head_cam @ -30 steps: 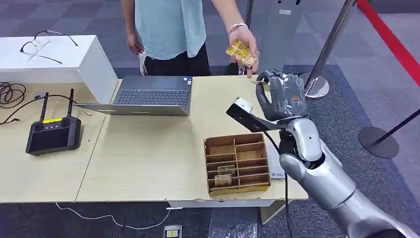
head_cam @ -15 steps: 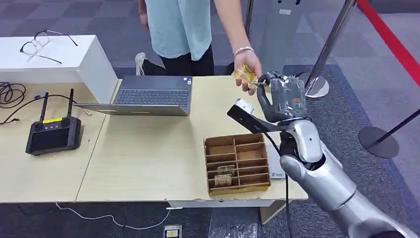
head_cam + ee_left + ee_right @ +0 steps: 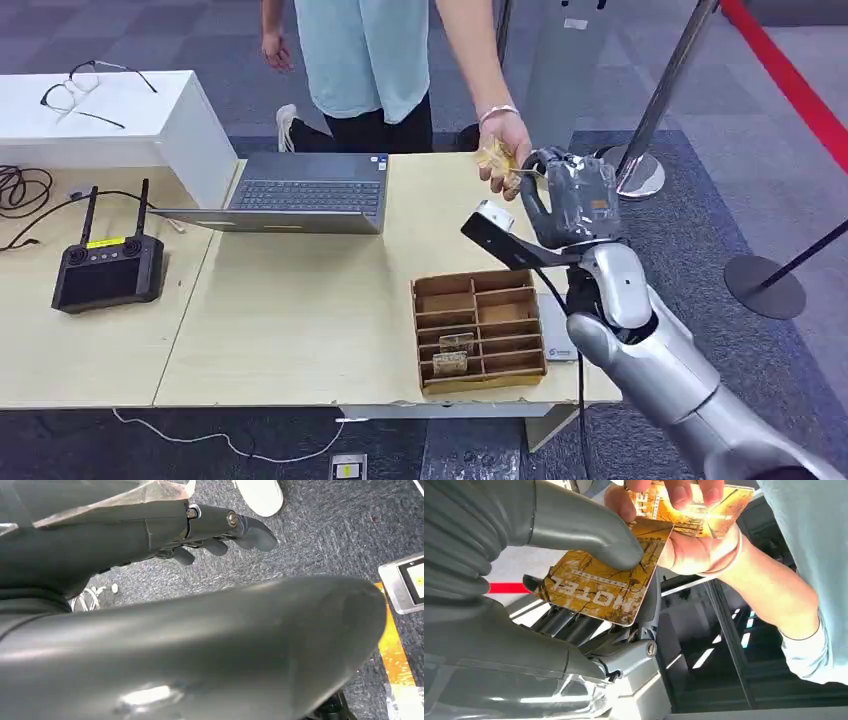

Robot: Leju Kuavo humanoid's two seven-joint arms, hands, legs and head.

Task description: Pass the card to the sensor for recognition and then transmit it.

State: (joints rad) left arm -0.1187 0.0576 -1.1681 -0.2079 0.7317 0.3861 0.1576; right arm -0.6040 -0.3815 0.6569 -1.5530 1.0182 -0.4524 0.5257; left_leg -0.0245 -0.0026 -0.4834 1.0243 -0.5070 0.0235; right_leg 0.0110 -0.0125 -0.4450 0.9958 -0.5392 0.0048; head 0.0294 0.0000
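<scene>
Card handover at the far right of the counter.
The card (image 3: 599, 587), marked "HOTEL", sat pinched under the right hand's (image 3: 572, 195) thumb while a person's hand (image 3: 684, 540), already holding similar cards, touched its far edge. The robot would do best to keep the card steady and let go only once the person gripped it. The left hand (image 3: 220, 530) held nothing, fingers loosely apart.

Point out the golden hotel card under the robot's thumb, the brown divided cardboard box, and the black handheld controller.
golden hotel card (image 3: 594, 587): right wrist view, printed face.
brown divided cardboard box (image 3: 537, 331): head view, right wall.
black handheld controller (image 3: 105, 281): head view, screen.
</scene>
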